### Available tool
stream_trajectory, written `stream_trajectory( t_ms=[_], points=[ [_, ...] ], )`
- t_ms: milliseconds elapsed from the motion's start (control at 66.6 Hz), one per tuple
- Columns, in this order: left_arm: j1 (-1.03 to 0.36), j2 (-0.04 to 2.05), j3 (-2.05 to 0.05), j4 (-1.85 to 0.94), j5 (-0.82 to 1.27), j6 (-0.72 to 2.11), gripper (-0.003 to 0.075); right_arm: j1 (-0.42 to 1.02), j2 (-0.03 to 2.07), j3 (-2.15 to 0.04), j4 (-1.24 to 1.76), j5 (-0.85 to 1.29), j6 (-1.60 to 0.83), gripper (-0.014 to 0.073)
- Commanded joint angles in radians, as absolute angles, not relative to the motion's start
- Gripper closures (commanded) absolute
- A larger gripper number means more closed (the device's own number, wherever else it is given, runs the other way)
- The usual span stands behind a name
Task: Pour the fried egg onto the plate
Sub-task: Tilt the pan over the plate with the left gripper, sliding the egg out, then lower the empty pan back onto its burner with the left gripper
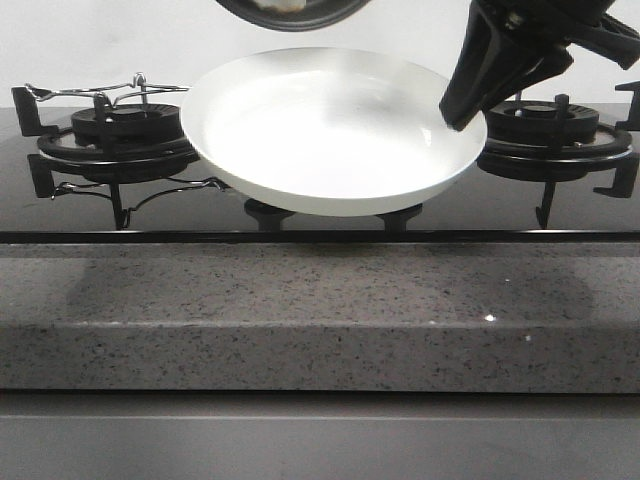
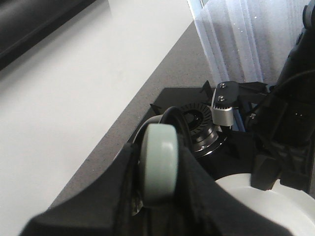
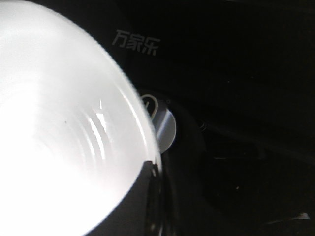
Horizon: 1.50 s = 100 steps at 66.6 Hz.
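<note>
table [image 1: 320,320]: one grey speckled slab nearest | plate [image 1: 330,130]: one, white, held above the stove, right hand [image 1: 462,112] clamped on its rim | burners: two | stove writing: 万家乐 [image 3: 135,43] | pan [image 1: 292,10]: one, black, top edge, pale piece inside, maybe the fried egg [image 1: 283,5] | left hand [image 2: 162,196]: grips pale handle

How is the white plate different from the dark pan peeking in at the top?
The plate is glossy white; the pan is dark. The plate shows whole, held by the right tool at its rim, while the pan hangs higher, mostly cut off by the picture's edge. The plate looks bare; something pale sits in the pan. Both are round.
</note>
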<state>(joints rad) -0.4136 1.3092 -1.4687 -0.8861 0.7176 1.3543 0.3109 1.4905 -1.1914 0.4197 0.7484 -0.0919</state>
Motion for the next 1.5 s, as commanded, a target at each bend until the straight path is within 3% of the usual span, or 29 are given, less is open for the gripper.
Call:
stream_trajectory(
  t_ms=[0, 435, 586, 841, 1111, 1291, 1487],
  points=[
    [-0.424, 1.274, -1.507, -0.944, 0.643, 1.378, 0.074, 0.308, 1.457, -1.218, 0.45, 0.706, -0.098, 0.0651],
    [-0.422, 1.274, -1.507, -0.955, 0.641, 1.372, 0.074, 0.308, 1.457, -1.218, 0.45, 0.706, -0.098, 0.0651],
    [-0.379, 1.28, -1.507, -0.955, 0.595, 1.209, 0.074, 0.308, 1.457, -1.218, 0.45, 0.706, -0.098, 0.0651],
    [-0.144, 1.338, -1.507, -1.01, 0.647, 0.938, 0.074, 0.308, 1.457, -1.218, 0.45, 0.706, -0.098, 0.0651],
    [0.146, 1.482, -1.507, -1.337, 0.813, 0.824, 0.074, 0.308, 1.457, -1.218, 0.45, 0.706, -0.098, 0.0651],
    [0.258, 1.619, -1.507, -1.523, 0.915, 0.767, 0.074, 0.308, 1.457, -1.218, 0.45, 0.706, -0.098, 0.0651],
    [0.314, 1.734, -1.507, -1.544, 0.939, 0.69, 0.074, 0.308, 1.457, -1.218, 0.45, 0.706, -0.098, 0.0651]
  ],
)
